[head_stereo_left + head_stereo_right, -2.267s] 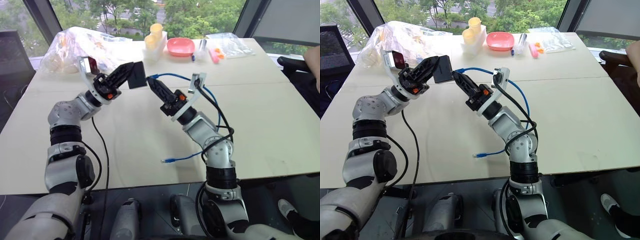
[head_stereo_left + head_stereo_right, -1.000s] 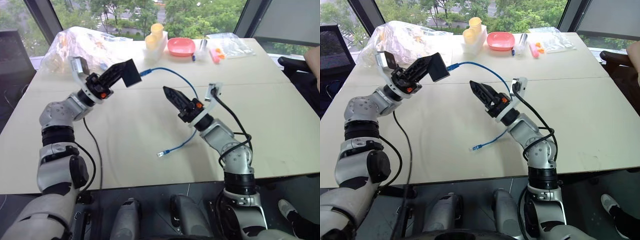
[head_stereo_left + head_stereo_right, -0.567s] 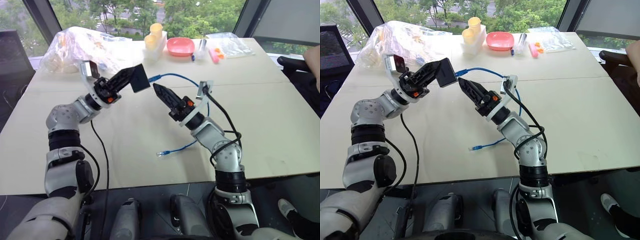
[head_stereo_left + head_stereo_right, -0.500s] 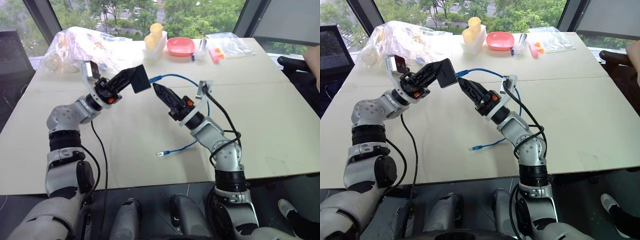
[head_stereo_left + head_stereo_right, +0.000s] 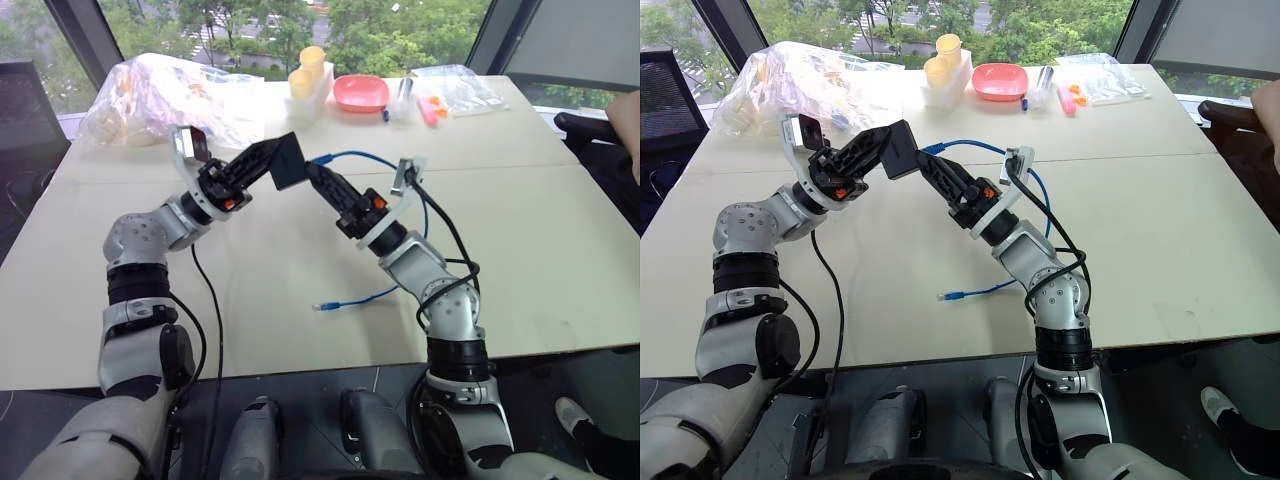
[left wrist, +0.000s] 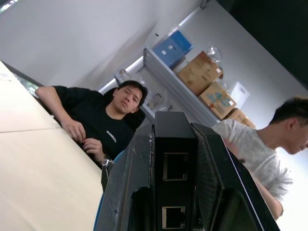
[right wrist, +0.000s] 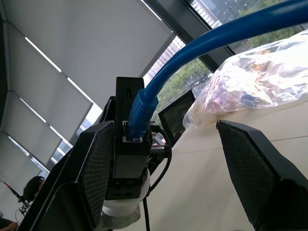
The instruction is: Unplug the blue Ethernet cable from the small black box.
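My left gripper (image 5: 264, 166) is shut on the small black box (image 5: 286, 160) and holds it up above the table's middle. In the left wrist view the small black box (image 6: 175, 163) sits between the fingers, with two ports facing out. The blue Ethernet cable (image 5: 352, 155) is plugged into the box, arcs right, then drops to a loose plug (image 5: 322, 306) on the table. My right gripper (image 5: 318, 178) is open right at the box. In the right wrist view the cable's plug (image 7: 136, 115) enters the box (image 7: 129, 159) between the spread fingers (image 7: 91, 178), close to one of them.
At the table's far side lie a crumpled plastic bag (image 5: 160, 90), yellow cups (image 5: 310, 65), a pink bowl (image 5: 362, 92) and another clear bag (image 5: 455, 85). A person's arm (image 5: 625, 110) shows at the right edge. Two people (image 6: 106, 120) show in the left wrist view.
The two grippers have closed in on each other: the left brought the box rightward, the right opened until its fingers flank the plug.
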You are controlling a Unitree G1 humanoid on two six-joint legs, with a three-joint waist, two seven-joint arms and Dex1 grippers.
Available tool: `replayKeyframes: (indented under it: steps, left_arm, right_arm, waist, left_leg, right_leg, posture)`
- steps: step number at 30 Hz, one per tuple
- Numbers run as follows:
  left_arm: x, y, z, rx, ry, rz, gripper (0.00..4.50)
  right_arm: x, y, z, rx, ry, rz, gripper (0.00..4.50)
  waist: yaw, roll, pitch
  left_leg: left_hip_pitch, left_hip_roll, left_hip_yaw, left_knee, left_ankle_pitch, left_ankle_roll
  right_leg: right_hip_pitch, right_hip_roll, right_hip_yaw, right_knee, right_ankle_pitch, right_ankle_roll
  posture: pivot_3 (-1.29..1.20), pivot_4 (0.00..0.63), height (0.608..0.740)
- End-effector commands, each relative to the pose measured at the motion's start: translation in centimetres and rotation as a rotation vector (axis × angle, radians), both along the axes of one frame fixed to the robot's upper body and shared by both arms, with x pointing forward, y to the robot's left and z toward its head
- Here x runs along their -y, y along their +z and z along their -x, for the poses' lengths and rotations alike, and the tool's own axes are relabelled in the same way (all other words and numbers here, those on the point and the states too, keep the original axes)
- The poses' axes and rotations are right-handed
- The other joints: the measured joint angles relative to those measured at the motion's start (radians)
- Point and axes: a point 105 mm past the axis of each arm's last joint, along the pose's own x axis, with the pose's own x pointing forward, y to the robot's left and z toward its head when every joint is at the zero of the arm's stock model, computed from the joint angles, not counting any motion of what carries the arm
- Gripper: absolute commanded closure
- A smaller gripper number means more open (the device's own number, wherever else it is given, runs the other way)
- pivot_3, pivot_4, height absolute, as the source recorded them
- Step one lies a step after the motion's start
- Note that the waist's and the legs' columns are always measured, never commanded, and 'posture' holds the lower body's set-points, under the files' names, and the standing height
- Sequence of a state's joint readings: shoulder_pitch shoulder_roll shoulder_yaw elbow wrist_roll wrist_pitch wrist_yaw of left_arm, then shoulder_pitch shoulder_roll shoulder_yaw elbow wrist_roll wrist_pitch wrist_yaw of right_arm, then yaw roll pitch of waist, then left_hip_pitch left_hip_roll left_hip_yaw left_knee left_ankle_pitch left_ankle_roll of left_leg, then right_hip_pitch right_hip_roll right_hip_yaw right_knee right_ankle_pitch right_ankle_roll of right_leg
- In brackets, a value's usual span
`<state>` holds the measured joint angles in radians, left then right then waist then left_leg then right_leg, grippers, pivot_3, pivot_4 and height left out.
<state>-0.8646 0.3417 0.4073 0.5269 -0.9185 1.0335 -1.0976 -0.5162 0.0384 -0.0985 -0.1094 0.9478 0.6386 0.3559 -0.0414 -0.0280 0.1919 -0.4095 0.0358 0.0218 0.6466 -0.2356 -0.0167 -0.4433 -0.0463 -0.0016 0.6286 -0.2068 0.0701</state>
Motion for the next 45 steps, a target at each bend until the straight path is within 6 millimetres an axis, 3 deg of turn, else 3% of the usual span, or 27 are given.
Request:
replayKeyframes:
  steps: [1, 2, 7, 8, 19, 26, 31, 36, 38, 42, 45]
  left_arm:
    - [0.0, 0.9, 0.5, 0.047, -0.008, 0.012, 3.94]
    - [0.0, 0.9, 0.5, 0.046, -0.008, 0.012, 3.94]
    - [0.0, 0.8, 0.5, 0.045, -0.007, 0.011, 3.94]
    - [0.0, 0.8, 0.5, 0.044, -0.007, 0.010, 3.94]
    - [-1.0, 1.1, -0.1, 0.055, 0.046, -0.001, 3.94]
    - [-5.0, 1.9, -0.6, 0.073, 0.175, -0.034, 3.94]
    - [-5.6, 2.1, -0.4, 0.078, 0.177, -0.065, 3.94]
    - [-2.4, -0.6, -1.9, 0.125, 0.242, -0.314, 3.94]
    - [0.3, -2.4, -3.2, 0.242, 0.337, -0.505, 3.94]
    - [4.6, -2.8, -3.5, 0.449, 0.421, -0.577, 3.94]
    - [6.2, -3.6, -3.8, 0.515, 0.475, -0.613, 3.94]
  right_arm:
    - [0.0, 1.5, 0.2, 0.050, 0.002, -0.039, 1.53]
    - [0.0, 1.5, 0.3, 0.052, 0.003, -0.041, 1.81]
    - [0.0, 1.7, 0.3, 0.054, 0.010, -0.067, 4.44]
    - [0.0, 1.7, 0.4, 0.055, 0.013, -0.068, 4.48]
    - [-0.4, 1.1, 0.9, 0.047, 0.040, -0.027, 4.48]
    - [6.1, 1.4, -2.1, -0.021, -0.209, -0.153, 4.48]
    - [8.0, 1.4, -2.6, -0.024, -0.261, -0.149, 4.48]
    - [10.0, -0.9, -4.8, -0.155, -0.399, -0.114, 4.48]
    - [11.2, -3.5, -6.1, -0.275, -0.503, -0.004, 4.48]
    - [13.9, -6.2, -6.7, -0.401, -0.653, 0.130, 4.48]
    - [14.7, -7.0, -6.1, -0.396, -0.694, 0.317, 3.27]
  waist:
    - [0.000, 0.000, 0.000]
    - [-0.001, 0.000, 0.000]
    - [-0.001, 0.000, 0.000]
    - [0.000, 0.000, 0.000]
    - [0.000, 0.000, 0.000]
    - [-0.001, 0.000, 0.000]
    - [0.003, 0.000, 0.000]
    - [0.006, 0.000, 0.000]
    - [0.011, 0.000, 0.000]
    - [0.028, 0.001, 0.000]
    - [0.028, 0.001, 0.000]
  left_leg:
    - [0.000, 0.000, 0.000, 0.000, 0.000, 0.000]
    - [0.000, 0.000, 0.000, 0.000, 0.000, 0.000]
    - [0.000, 0.000, 0.000, 0.000, 0.000, 0.000]
    - [0.000, 0.000, 0.000, 0.000, 0.000, 0.000]
    - [0.000, 0.000, 0.000, 0.000, 0.000, 0.000]
    - [0.000, 0.000, 0.000, 0.000, 0.000, 0.000]
    - [0.000, 0.000, 0.000, -0.002, 0.000, 0.000]
    - [0.000, 0.000, 0.000, -0.001, 0.000, 0.000]
    - [0.000, -0.001, 0.001, -0.001, 0.000, 0.000]
    - [-0.002, -0.002, 0.003, -0.001, 0.000, 0.000]
    - [-0.006, -0.002, 0.003, -0.001, -0.001, 0.001]
  right_leg:
    - [0.000, 0.000, 0.000, 0.000, 0.000, 0.000]
    - [0.000, 0.000, 0.000, 0.000, 0.000, 0.000]
    - [0.000, 0.000, 0.000, 0.000, 0.000, 0.000]
    - [0.000, 0.000, 0.000, 0.000, 0.000, 0.000]
    - [0.000, 0.000, 0.000, 0.000, -0.001, -0.001]
    - [0.000, 0.000, 0.000, 0.000, -0.001, -0.001]
    - [0.000, -0.001, 0.000, -0.002, -0.002, -0.003]
    - [0.000, -0.001, 0.000, -0.002, -0.002, -0.003]
    - [0.000, -0.002, 0.000, -0.002, -0.002, -0.003]
    - [0.000, -0.004, 0.002, -0.004, -0.002, -0.004]
    - [-0.002, -0.003, 0.002, -0.008, -0.001, -0.002]
  posture:
    - [0.00, 0.150, 0.740]
    - [0.00, 0.150, 0.740]
    - [0.00, 0.150, 0.740]
    - [0.00, 0.150, 0.740]
    - [0.00, 0.150, 0.740]
    - [0.00, 0.150, 0.740]
    - [0.00, 0.150, 0.740]
    - [0.00, 0.150, 0.740]
    - [0.00, 0.150, 0.740]
    - [0.00, 0.150, 0.740]
    - [0.00, 0.150, 0.740]
